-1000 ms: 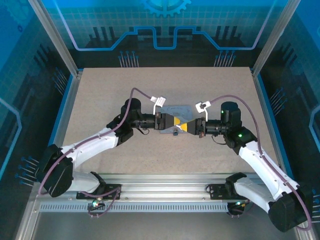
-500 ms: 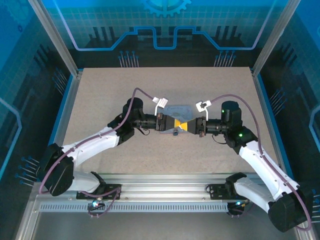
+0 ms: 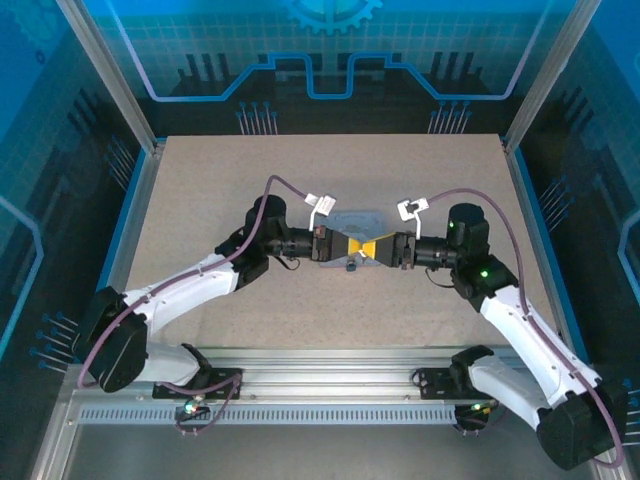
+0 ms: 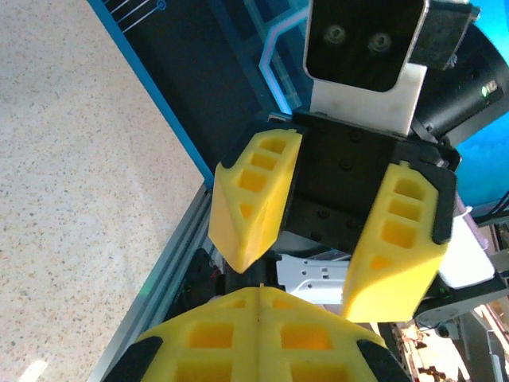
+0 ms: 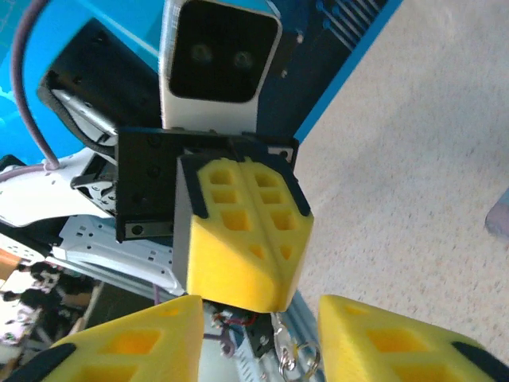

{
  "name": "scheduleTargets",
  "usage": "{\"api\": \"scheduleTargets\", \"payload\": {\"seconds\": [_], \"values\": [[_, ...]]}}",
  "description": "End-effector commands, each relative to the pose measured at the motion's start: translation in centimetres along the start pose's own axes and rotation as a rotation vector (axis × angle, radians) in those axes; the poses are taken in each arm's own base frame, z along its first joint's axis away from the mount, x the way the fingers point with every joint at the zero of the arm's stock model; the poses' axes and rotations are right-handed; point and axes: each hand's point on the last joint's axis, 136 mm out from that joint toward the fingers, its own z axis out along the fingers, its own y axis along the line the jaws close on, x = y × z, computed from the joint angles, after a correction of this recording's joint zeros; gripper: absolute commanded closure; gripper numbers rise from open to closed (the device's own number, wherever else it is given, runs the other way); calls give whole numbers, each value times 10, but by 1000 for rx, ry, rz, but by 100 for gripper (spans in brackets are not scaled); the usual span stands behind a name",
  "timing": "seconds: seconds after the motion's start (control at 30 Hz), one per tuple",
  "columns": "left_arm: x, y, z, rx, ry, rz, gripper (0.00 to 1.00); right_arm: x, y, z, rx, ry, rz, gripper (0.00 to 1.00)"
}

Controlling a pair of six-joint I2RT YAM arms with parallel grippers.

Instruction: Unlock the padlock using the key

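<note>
Top external: the left fingers (image 3: 352, 245) have closed tight while the right fingers (image 3: 373, 247) have opened and eased back, which looks like a hand-over.
The padlock (image 3: 352, 266) sits just beside the meeting fingertips, on their near side, by the tin (image 3: 358, 217). I cannot tell whether the left fingers pinch the key, so unlocking seems still ahead. No writing is readable; the tin's print is too small.

A pale tin (image 3: 362, 219) (partly hidden) lies on the speckled table (image 3: 200, 190).
</note>
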Motion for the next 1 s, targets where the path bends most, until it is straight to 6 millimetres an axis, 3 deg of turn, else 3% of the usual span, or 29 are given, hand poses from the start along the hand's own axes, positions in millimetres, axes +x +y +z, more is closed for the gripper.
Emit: {"api": "scheduleTargets", "payload": {"seconds": [0.0,0.23,0.43,0.7,0.83,0.87,0.93,0.97], "values": [[-11,-17,-2,39,-41,29,100,-12,9,-4,-6,-97,-7,53],[-13,-18,-3,42,-62,28,100,-5,4,-1,-5,-118,16,52],[-13,-15,-3,41,-69,17,100,-1,13,4,-33,-99,-6,64],[-14,-15,-3,36,-72,19,100,2,10,5,-22,-94,-6,81],[-15,-16,-4,40,-69,19,100,3,4,4,1,-97,1,83],[-14,-17,-4,41,-67,19,100,2,3,4,6,-100,2,82],[-14,-18,-4,45,-60,21,100,2,0,3,18,-102,8,62],[-13,-18,-4,44,-57,18,100,1,-1,3,24,-105,11,58]]}}
